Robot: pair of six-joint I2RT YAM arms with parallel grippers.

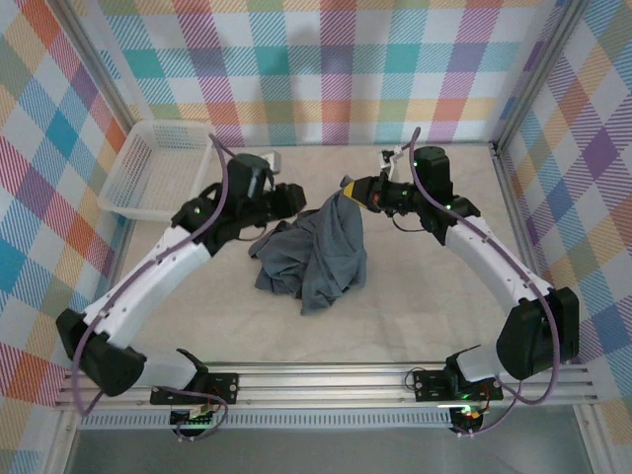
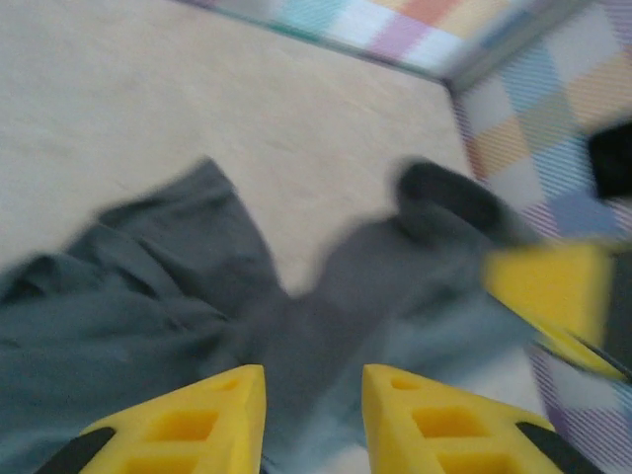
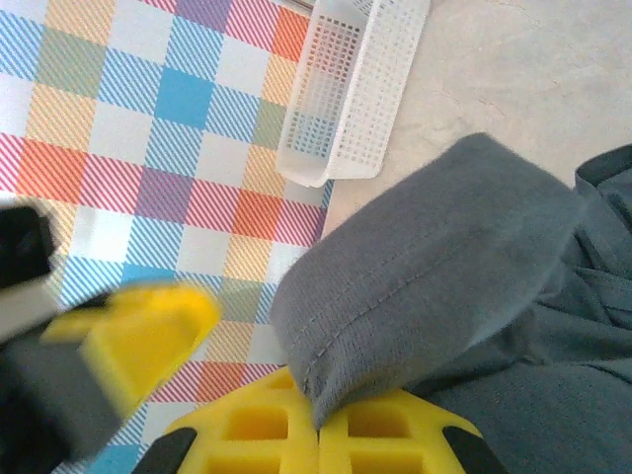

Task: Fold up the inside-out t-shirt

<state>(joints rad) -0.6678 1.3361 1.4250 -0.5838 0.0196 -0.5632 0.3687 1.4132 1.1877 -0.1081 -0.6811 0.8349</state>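
The slate blue-grey t-shirt (image 1: 318,252) lies crumpled in the middle of the table, one part pulled up toward the back right. My right gripper (image 1: 351,190) is shut on a stitched hem of the t-shirt (image 3: 434,267), holding it lifted above the table. My left gripper (image 1: 296,200) hovers just left of the raised cloth, open, its yellow fingers (image 2: 197,420) apart with the t-shirt (image 2: 296,326) below them and nothing between. The right gripper's yellow finger (image 2: 553,296) shows blurred at the right of the left wrist view.
A white plastic basket (image 1: 158,168) sits at the back left of the table, also visible as the basket (image 3: 351,84) in the right wrist view. Checkered walls (image 1: 326,69) enclose the table on three sides. An aluminium rail (image 1: 326,380) runs along the near edge.
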